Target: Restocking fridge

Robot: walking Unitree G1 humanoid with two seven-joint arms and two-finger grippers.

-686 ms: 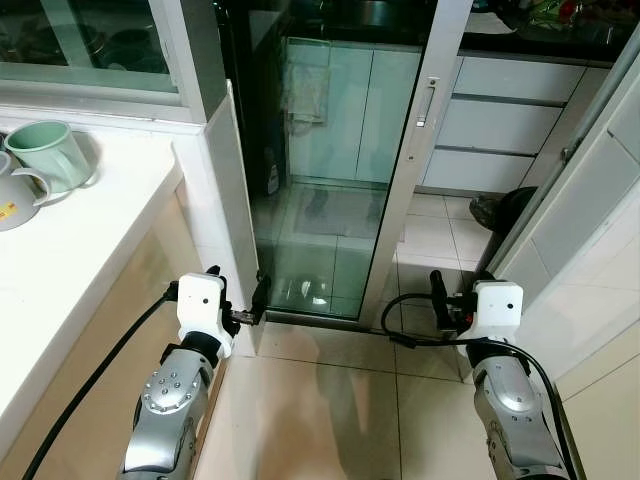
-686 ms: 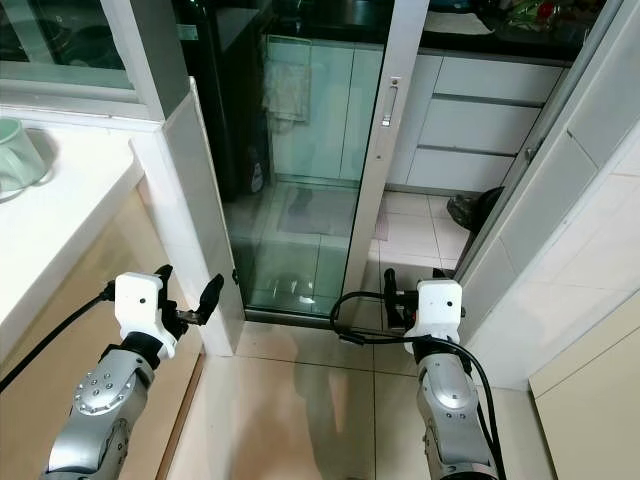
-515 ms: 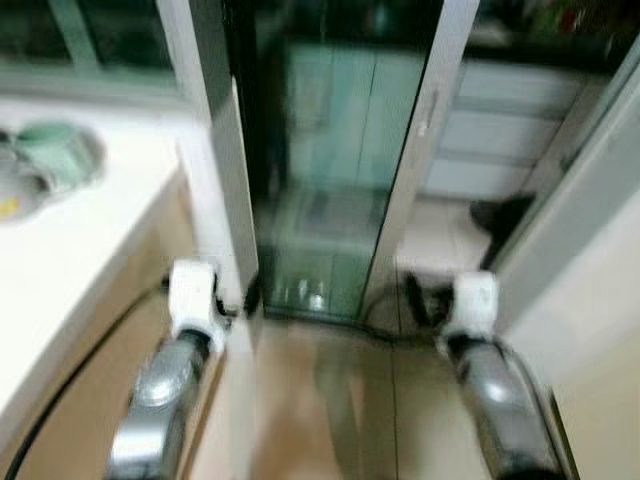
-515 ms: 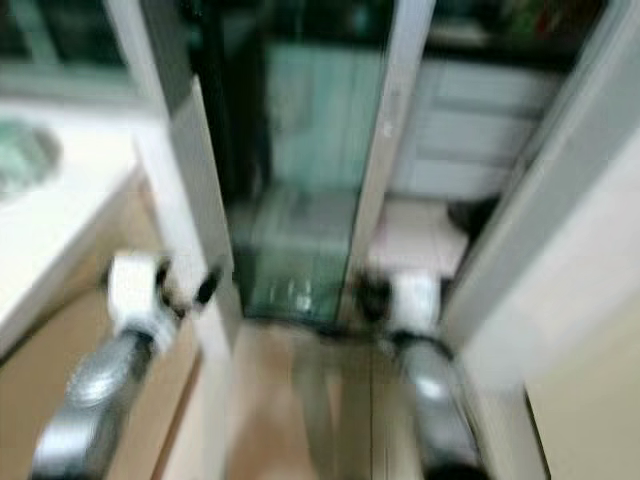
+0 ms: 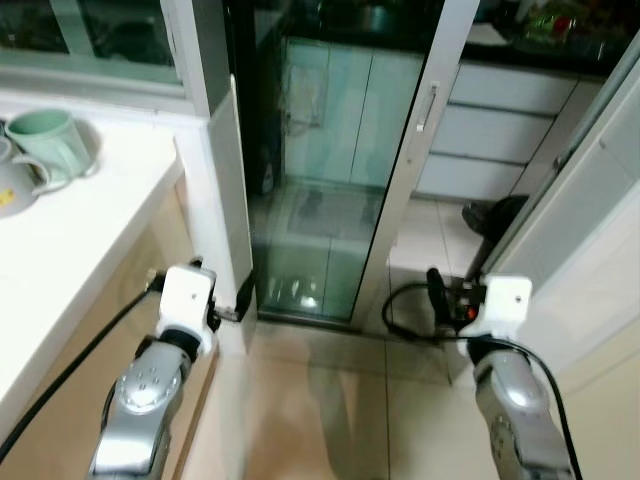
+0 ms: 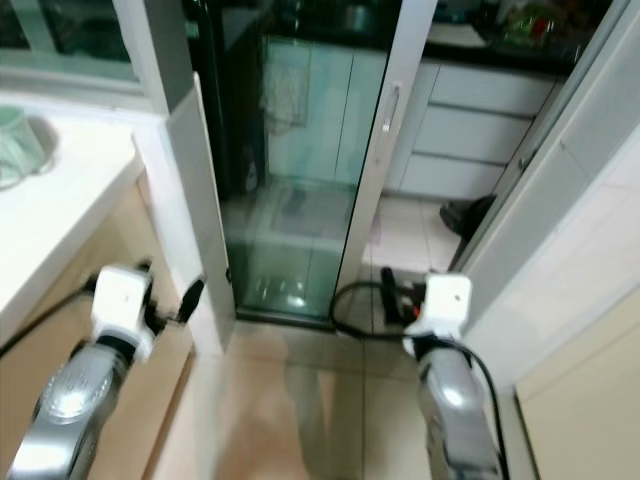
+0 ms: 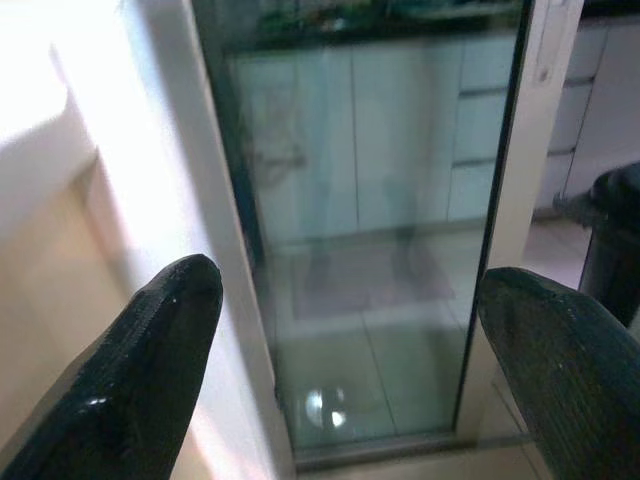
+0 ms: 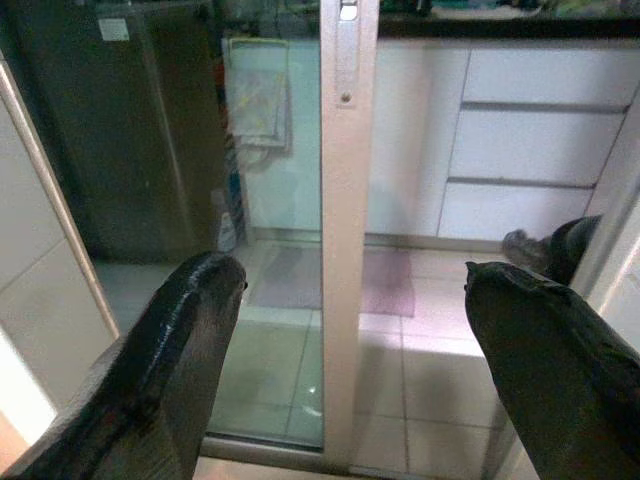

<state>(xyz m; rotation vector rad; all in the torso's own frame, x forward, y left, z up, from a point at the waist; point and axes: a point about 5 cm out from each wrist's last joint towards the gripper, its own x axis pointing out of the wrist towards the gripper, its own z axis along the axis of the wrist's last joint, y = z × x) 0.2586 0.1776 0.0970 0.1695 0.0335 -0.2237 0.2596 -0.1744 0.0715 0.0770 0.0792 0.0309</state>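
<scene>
A sliding glass door (image 5: 320, 190) with a pale metal frame and handle (image 5: 428, 105) stands before me, a tiled kitchen behind it. Through the glass a tall dark surface (image 8: 110, 130) with a small label shows on the left; I cannot tell whether it is a fridge. My left gripper (image 5: 222, 287) is held low by the white door post (image 5: 215, 190), open and holding nothing. My right gripper (image 5: 450, 300) is held low near the door frame's foot, open and holding nothing, with its fingers (image 8: 180, 350) wide apart.
A white counter (image 5: 70, 240) on my left carries a green mug (image 5: 45, 140) and a grey mug (image 5: 15, 185). White drawers (image 5: 500, 130) and a dark object (image 5: 495, 215) on the floor lie past the door. A white wall (image 5: 590, 230) closes in on the right.
The picture blurred and shifted a little as the camera moved. Both arms keep the same low pose, grippers open.
</scene>
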